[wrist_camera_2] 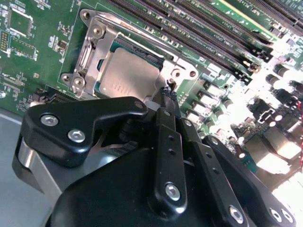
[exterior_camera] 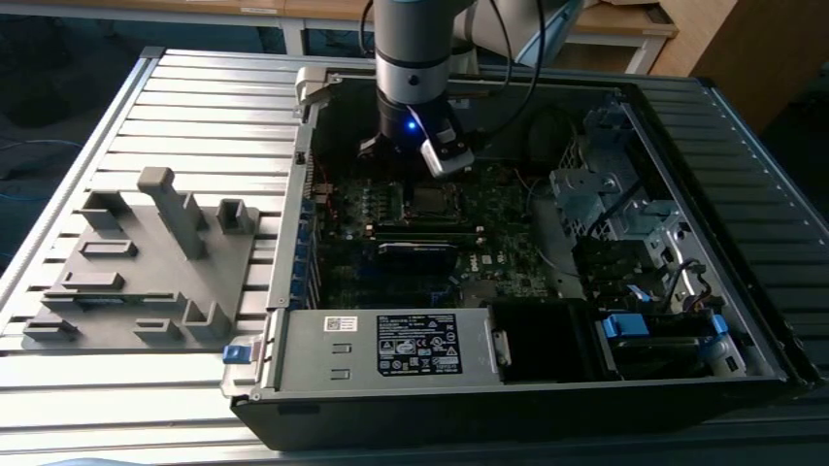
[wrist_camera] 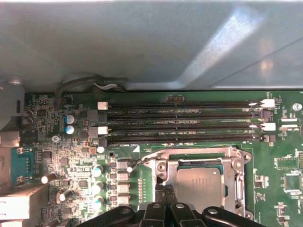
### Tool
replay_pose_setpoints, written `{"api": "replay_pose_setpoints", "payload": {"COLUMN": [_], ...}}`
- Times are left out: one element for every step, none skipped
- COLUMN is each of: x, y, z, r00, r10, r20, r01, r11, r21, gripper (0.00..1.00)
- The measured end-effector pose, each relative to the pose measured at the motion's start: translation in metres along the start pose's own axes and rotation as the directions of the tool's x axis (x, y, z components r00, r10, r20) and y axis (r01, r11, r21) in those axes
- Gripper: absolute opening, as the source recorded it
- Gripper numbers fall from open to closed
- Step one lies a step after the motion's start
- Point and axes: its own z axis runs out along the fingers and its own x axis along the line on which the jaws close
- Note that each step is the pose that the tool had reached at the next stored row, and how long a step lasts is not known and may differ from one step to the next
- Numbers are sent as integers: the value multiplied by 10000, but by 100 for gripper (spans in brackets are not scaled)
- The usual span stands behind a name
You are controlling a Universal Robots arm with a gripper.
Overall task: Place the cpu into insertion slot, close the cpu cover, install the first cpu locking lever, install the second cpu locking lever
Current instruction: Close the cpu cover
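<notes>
Poised at a corner of the stamped silvery cpu cover (wrist_camera_2: 180, 64), gripper (wrist_camera_2: 168, 94) closed tip to tip, nothing visibly pinched. Matte grey cpu (wrist_camera_2: 128, 78) seated flat in the insertion slot (wrist_camera: 196, 160) beneath that frame. Probably best worked with slow, steady pressure on the thin, springy wire locking lever (wrist_camera: 134, 163).

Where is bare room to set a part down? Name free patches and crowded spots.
Free: the ribbed grey metal tabletop beyond the grey plastic fixture block, bordered by the open black computer case on the exterior view's right; also the strip nearest the camera. Crowded: the green motherboard inside, under the robot arm.
</notes>
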Motion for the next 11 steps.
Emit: {"api": "replay_pose_setpoints", "payload": {"x": [-1, -1, -1, -2, -3, -7, -17, -30, -47, -66, -85], "y": [0, 0, 1, 1, 1, 1, 1, 2, 3, 3, 4], "z": [-11, -21, -25, -24, -24, -25, -25, -24, -23, -22, -21], "r00": [10000, 10000, 10000, 10000, 10000, 10000, 10000, 10000, 10000, 10000, 10000], "r10": [0, 0, 0, -1, -2, -2, -2, -1, 0, 0, 0], "r20": [0, 0, 0, 2, 2, -1, -1, -1, 0, 0, 0], "r01": [0, 0, 0, 1, 2, 2, 2, 1, 0, 0, 0], "r11": [10000, 10000, 10000, 10000, 10000, 10000, 10000, 10000, 10000, 10000, 10000], "r21": [0, 0, -1, -3, -3, 0, 1, 1, -1, 0, 0], "gripper": [11, 11, 11, 11, 11, 11, 11, 11, 11, 11, 11]}}
